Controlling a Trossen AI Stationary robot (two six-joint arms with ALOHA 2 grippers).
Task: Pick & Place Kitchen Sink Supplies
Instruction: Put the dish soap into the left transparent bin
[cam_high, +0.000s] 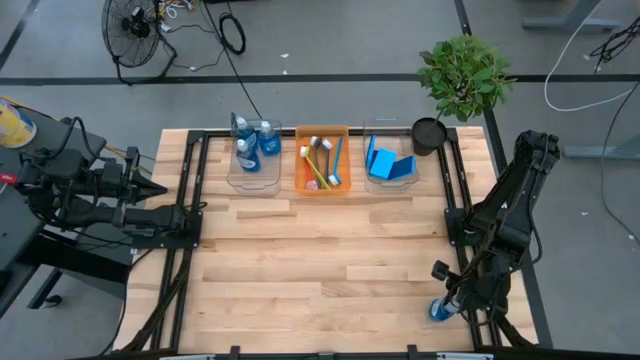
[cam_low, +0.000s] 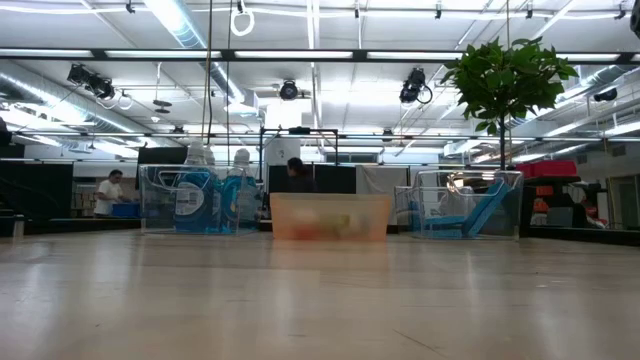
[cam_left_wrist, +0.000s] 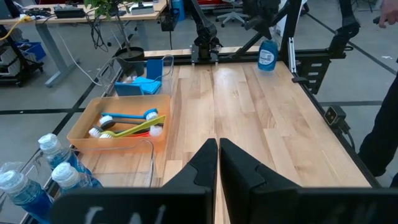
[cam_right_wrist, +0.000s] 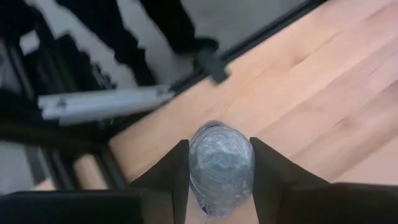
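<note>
Spanning the scene: a light wooden desk (cam_high: 320, 250) with a dark frame along its edges, seen from above with one dark arm at each side.
Plant: a green potted plant (cam_high: 462, 75) stands at the desk's far right corner, its dark pot (cam_high: 428, 135) just beside the right-hand bin.
Bins: three stand in a row along the far edge. A clear bin (cam_high: 254, 152) on the left holds small clear bottles with blue contents (cam_high: 258, 141). An orange bin (cam_high: 322, 160) in the middle holds thin long-handled brushes (cam_high: 324, 160) in red, blue and yellow-green. A clear bin (cam_high: 390, 158) on the right holds flat blue sponges (cam_high: 389, 164).
Left arm: waits at the desk's left edge, well apart from the bins.
Left tool (cam_left_wrist: 219, 163): its two dark fingers are pressed together with nothing between them, pointing across the bare desk toward the right side.
Right arm: reaches down to the desk's near right corner.
Right tool (cam_right_wrist: 219, 171): its fingers stand partly apart, one on each side of a bottle, closed against its sides in the right wrist view.
Gripped bottle (cam_high: 440, 309): a small clear bottle with blue contents, upright at the near right corner close to the frame rail; the left wrist view shows it (cam_left_wrist: 267, 55) across the desk with a pale label.
</note>
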